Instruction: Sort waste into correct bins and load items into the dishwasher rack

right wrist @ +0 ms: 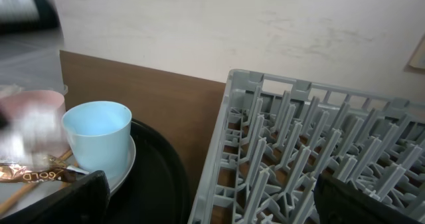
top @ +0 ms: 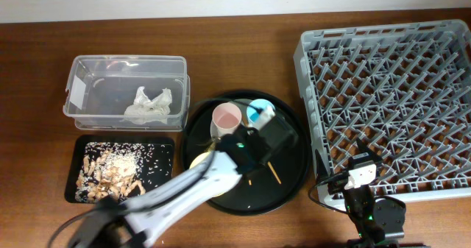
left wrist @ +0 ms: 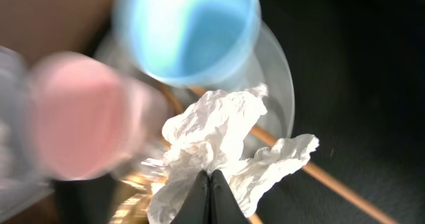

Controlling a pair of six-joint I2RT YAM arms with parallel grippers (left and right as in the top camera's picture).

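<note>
- We see a crumpled white napkin (left wrist: 219,151) over the middle of the round black tray (top: 291,178), pinched at its lower edge by the left end effector (left wrist: 210,174), whose fingers are pressed together on the paper.
- Close by on the same tray stand the light-blue cup (left wrist: 189,28) and the pink cup (left wrist: 80,117), side by side towards its far edge; the blue cup sits on the pale grey plate (right wrist: 127,165).
- A thin wooden chopstick (left wrist: 332,181) runs slanting under the napkin.
- In the right wrist view we read "GOLD" on a brownish wrapper (right wrist: 26,176) on the plate.
- Left of the round tray lies the shallow black tray (top: 165,149), holding beige food scraps (top: 110,171) and rice-like crumbs.
- Beyond that, up and left of the round tray, is the clear tub (top: 77,82) with another napkin (top: 151,104) inside and a white label (top: 74,92) on its left end; we cannot read any text on it.
- Right of the round tray stands the grey dishwasher rack (top: 390,93).
- The right end effector (top: 360,163) hangs at the rack's near edge, just right of the round tray, fingers spread wide and holding nothing.
- Everything rests on a dark brown wooden worktop (top: 235,57), backed by a pale wall (right wrist: 199,31).
</note>
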